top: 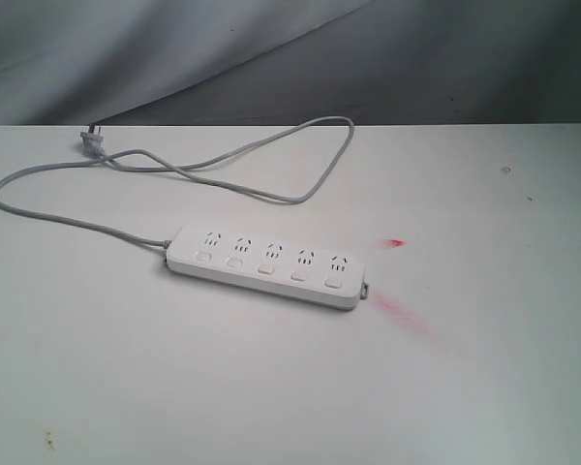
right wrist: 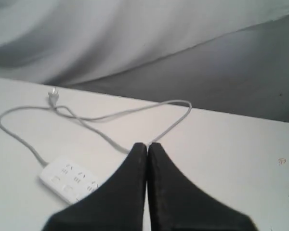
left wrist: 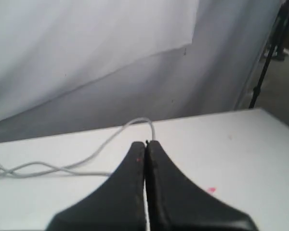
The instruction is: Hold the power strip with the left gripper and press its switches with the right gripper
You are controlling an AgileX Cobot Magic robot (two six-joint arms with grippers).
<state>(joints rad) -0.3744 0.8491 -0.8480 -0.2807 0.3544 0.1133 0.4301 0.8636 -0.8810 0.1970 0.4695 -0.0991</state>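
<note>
Five outlets ran along the long white power strip (top: 252, 263), with small white switches (top: 265, 268) one under each. It lay flat mid-bench (top: 126, 368) at a slight angle, its grey cord (top: 290, 201) looping off behind. The left pincer (left wrist: 145, 144) and right pincer (right wrist: 147, 145) were both pinched closed on nothing, clear of the strip.

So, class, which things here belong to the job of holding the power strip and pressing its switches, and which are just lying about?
For the job: power strip, switches, left tool, right tool.
Just lying about: cord, plug, red marks on the table.
</note>
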